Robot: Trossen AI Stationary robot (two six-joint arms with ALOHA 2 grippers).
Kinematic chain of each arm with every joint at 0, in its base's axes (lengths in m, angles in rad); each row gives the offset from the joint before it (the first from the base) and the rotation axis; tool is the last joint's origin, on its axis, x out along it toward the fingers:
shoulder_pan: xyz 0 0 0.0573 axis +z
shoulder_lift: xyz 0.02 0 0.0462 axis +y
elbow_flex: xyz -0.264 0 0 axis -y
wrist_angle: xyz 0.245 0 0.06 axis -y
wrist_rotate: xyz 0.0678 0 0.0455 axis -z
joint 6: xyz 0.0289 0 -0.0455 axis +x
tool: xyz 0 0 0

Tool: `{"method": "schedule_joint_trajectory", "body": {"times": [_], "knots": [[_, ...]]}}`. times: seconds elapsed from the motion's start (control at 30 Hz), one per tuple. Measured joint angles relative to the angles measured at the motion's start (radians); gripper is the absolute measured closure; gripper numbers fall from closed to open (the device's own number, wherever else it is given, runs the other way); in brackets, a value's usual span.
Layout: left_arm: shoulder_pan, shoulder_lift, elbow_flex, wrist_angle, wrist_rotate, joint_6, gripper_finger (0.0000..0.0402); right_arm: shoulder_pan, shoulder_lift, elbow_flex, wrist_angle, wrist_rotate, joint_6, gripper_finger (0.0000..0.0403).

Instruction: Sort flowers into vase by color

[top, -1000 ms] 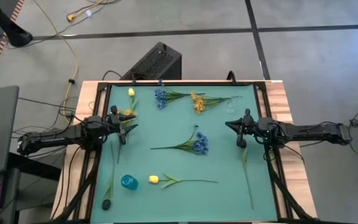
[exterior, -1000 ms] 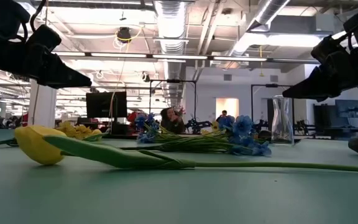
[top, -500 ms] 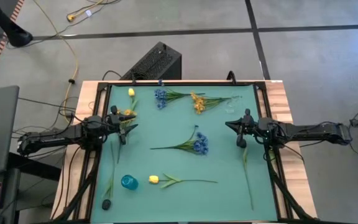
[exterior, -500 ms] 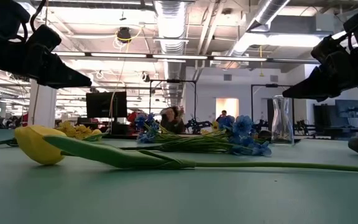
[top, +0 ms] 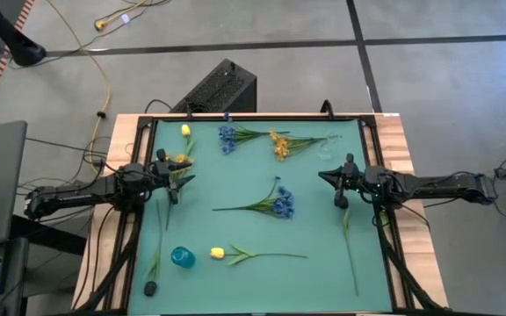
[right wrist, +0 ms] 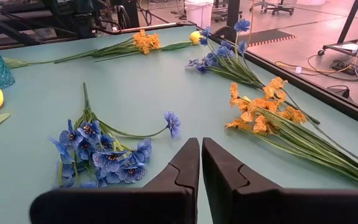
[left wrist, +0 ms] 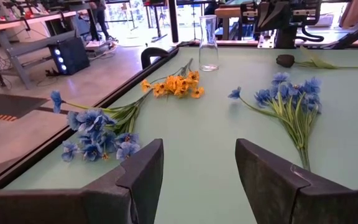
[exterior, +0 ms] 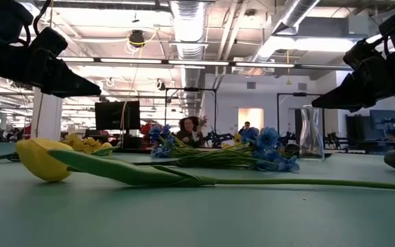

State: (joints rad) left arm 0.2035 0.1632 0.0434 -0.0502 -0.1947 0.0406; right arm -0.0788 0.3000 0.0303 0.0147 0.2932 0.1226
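Observation:
Flowers lie flat on the green mat (top: 314, 219). There is a blue bunch (top: 281, 204) at the centre, another blue bunch (top: 227, 138) and an orange bunch (top: 279, 146) at the far edge, and a yellow bud (top: 185, 130) at the far left. A yellow tulip (top: 217, 253) lies near the front. A clear glass vase (left wrist: 208, 43) stands at the far right and a teal vase (top: 182, 256) at the near left. My left gripper (left wrist: 197, 168) hovers open above the left edge. My right gripper (right wrist: 201, 163) hovers shut above the right edge. Neither holds anything.
A small yellow-orange sprig (top: 180, 161) lies just past my left gripper. One dark-headed stem (top: 150, 287) lies at the near left corner, and another long stem (top: 350, 246) runs along the right side. A black frame (top: 253, 117) borders the mat. The mat's middle strip holds the central blue bunch.

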Motion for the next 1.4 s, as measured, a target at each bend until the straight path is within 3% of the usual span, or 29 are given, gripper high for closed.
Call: {"method": "schedule_joint_trajectory", "body": {"times": [0.73, 0.9, 1.13, 1.3, 1.4], "knots": [[0.000, 0.000, 0.000, 0.000, 0.000, 0.005, 0.0212, 0.000, 0.000, 0.000, 0.000, 0.000, 0.000, 0.0355], [0.000, 0.000, 0.000, 0.002, -0.028, 0.201, 0.0212, 0.000, 0.000, 0.000, 0.000, 0.000, 0.000, 0.0355], [0.000, 0.000, 0.000, 0.003, -0.028, 0.323, 0.0212, 0.000, 0.000, 0.000, 0.000, 0.000, 0.000, 0.0355], [0.000, 0.004, -0.003, 0.026, 0.022, 0.201, 0.0212, 0.000, 0.000, 0.000, 0.000, 0.000, 0.000, 0.0355], [-0.004, 0.004, -0.003, 0.055, 0.082, -0.057, 0.0212, 0.000, 0.000, 0.000, 0.002, 0.005, 0.005, 0.0355]]}}
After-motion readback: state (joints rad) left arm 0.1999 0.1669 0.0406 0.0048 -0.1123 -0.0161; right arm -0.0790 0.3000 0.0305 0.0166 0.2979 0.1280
